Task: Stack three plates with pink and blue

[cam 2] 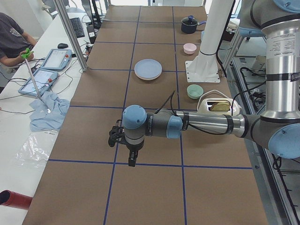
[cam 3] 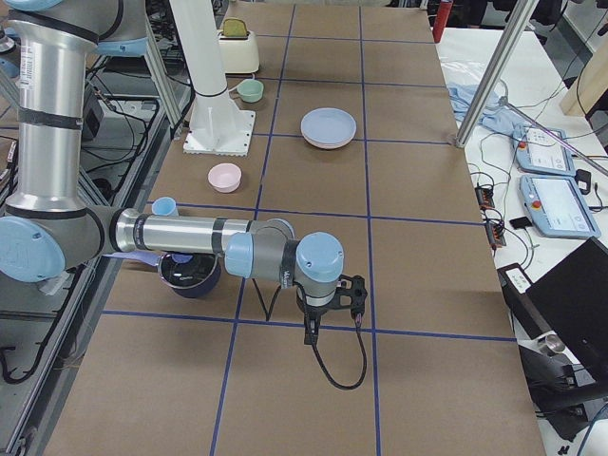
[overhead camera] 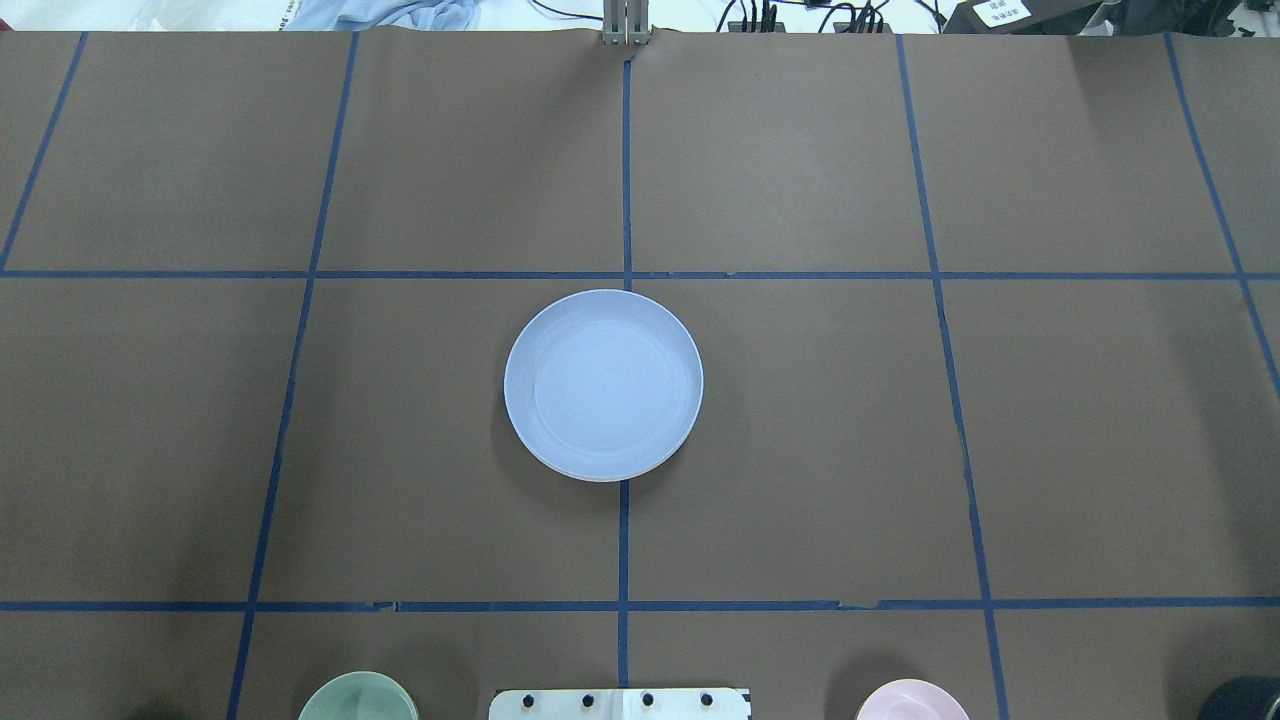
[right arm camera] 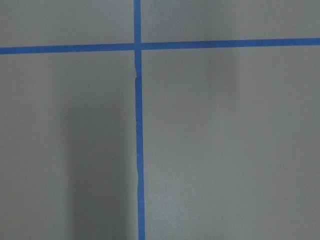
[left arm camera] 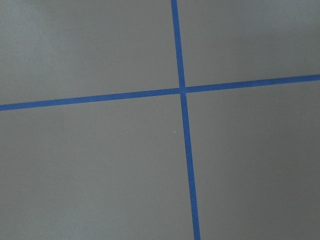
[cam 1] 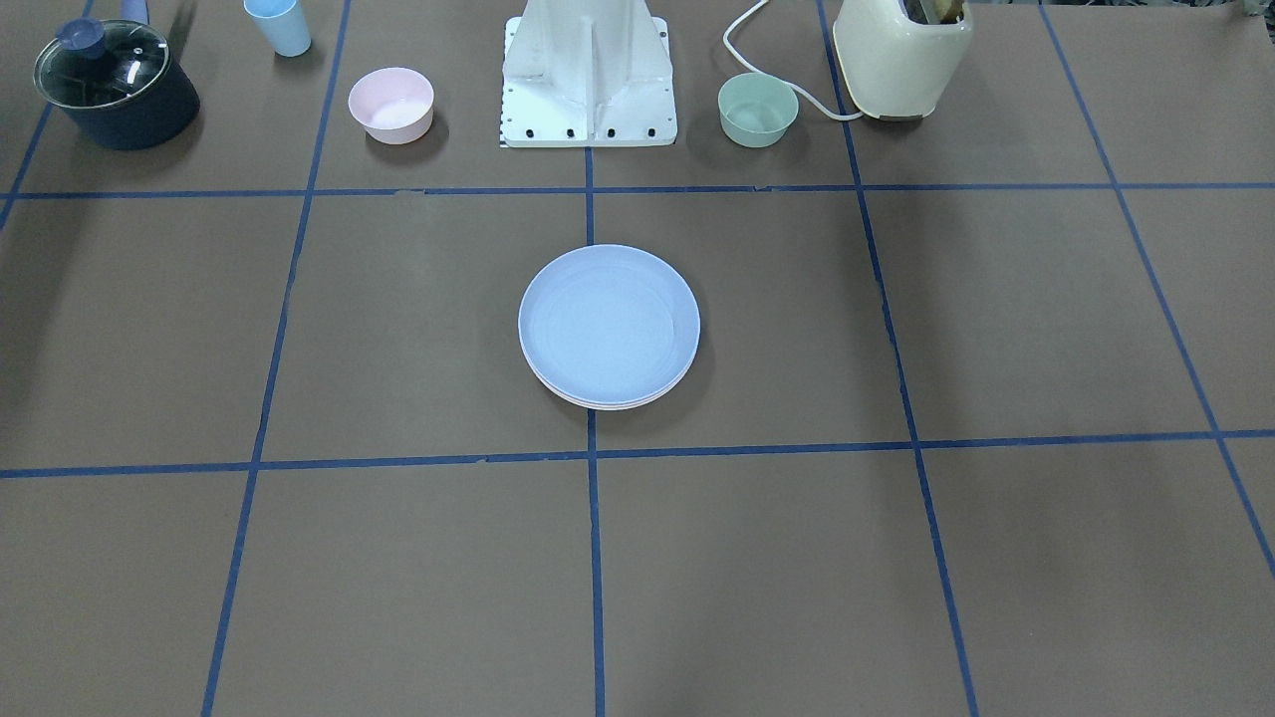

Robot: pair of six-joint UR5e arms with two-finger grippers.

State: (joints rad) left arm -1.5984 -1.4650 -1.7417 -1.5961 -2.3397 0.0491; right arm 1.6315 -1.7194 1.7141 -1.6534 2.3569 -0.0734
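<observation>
Brown paper covers the counter, ruled into squares by blue tape. Where the middle tape line runs, the blue plate sits on top of a stack. In the view from my right, the pink plate shows as a thin rim just beneath it. Further pale rims peep out at the stack's edge, but I cannot sort them by colour.

Both my arms reach out high over the counter's ends, well apart from the stack. My left pincer hangs above a tape crossing, and my right pincer does the same at the other end. Each shows only in a side view, and both are released. Both wrist cameras see only bare paper and crossing tape.

Along my side of the counter stand a pink bowl, a green bowl, a blue cup, a lidded dark pot and a cream toaster.
</observation>
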